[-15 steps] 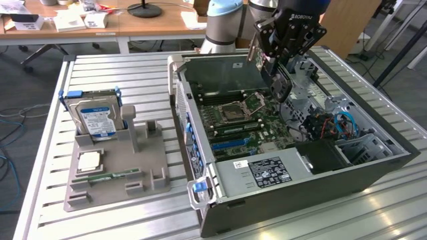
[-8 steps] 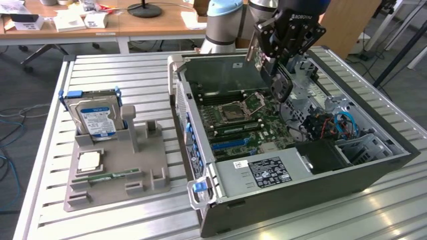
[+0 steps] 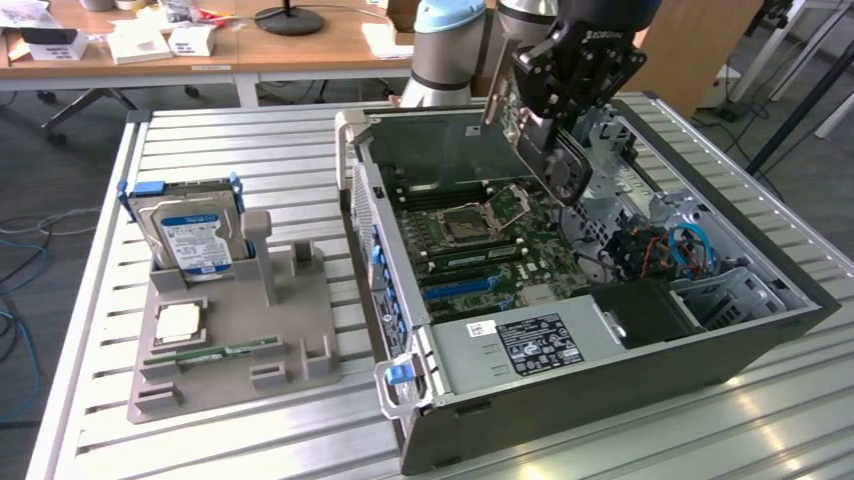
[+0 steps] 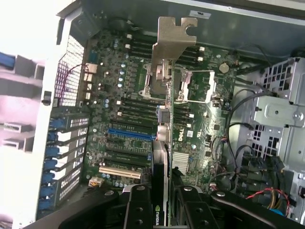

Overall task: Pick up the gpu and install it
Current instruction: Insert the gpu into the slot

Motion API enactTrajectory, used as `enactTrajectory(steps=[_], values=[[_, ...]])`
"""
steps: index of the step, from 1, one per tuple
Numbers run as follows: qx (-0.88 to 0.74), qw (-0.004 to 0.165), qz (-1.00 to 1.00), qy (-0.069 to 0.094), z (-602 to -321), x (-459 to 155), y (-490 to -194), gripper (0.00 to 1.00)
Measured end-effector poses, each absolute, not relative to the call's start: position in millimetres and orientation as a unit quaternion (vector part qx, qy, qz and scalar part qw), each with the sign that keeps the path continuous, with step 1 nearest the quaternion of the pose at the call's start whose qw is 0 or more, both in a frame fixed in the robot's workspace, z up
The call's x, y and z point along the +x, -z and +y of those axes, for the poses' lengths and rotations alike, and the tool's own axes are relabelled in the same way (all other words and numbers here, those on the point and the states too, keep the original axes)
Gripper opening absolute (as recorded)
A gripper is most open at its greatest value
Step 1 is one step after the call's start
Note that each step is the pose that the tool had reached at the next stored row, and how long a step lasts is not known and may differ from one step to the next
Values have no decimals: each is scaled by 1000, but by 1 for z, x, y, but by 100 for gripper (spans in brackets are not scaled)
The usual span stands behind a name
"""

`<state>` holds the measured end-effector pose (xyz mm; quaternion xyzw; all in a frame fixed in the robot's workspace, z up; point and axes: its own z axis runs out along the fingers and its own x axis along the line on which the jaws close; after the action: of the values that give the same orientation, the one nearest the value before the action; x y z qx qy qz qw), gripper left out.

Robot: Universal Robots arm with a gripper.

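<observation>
Exterior view, upper right of frame: the tool (image 3: 541, 120) is clamped on the gpu (image 3: 567, 172), holding it on edge in the air over the open computer case (image 3: 601, 400). The card is clear of the motherboard (image 3: 467, 255) and hangs above the area just to the exterior view's right of the CPU socket (image 3: 470, 225). In the wrist view the gpu (image 4: 161, 186) appears edge-on between the two black fingers (image 4: 138, 210), its silver end bracket (image 4: 174, 38) at the far end, over the socket region; the long blue slot (image 4: 131, 134) lies just beside the card's line, unoccupied. The power supply (image 3: 527, 345) sits at the near end of the case. At the exterior view's left, a grey fixture (image 3: 287, 330) on the slatted surface (image 3: 240, 140) carries an upright hard drive (image 3: 194, 235) and a flat green memory stick (image 3: 220, 351).
</observation>
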<state>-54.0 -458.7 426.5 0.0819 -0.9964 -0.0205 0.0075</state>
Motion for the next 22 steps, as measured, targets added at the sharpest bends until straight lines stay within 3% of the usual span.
enactTrajectory(steps=[22], values=[[276,11,-961,13,-459,-54,-423,26]])
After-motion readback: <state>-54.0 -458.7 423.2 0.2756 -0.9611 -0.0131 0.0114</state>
